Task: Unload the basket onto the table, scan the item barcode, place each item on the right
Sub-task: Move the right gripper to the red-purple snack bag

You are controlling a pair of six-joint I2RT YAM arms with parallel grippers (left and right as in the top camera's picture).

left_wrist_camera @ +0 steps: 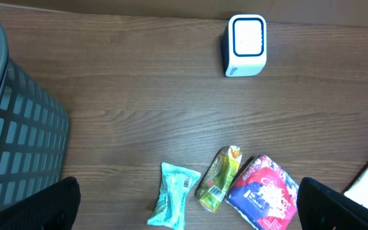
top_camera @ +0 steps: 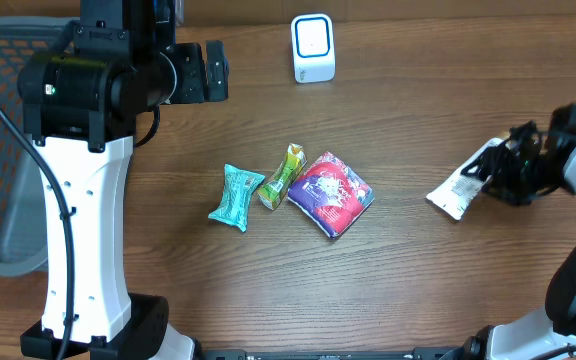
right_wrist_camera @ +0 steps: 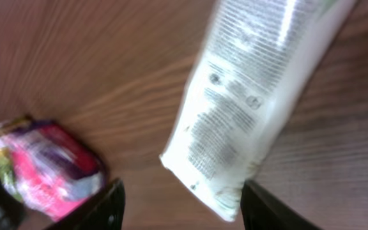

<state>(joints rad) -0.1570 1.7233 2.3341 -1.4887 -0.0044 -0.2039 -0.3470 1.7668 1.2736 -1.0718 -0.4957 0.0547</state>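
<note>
At table (top_camera: pixel 418 300) right, my right gripper (right_wrist_camera: pixel 183 188) parted around white printed plastic tube (right_wrist_camera: pixel 248 96) (text blurred); left gripper (left_wrist_camera: pixel 185 185) wide open.

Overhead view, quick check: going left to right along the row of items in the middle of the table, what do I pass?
teal packet → green packet → pink and purple pouch → white tube

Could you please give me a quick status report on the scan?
Left gripper open, empty. Right gripper open, jaws astride white tube lying on table. Nothing between tube and scanner.
</note>
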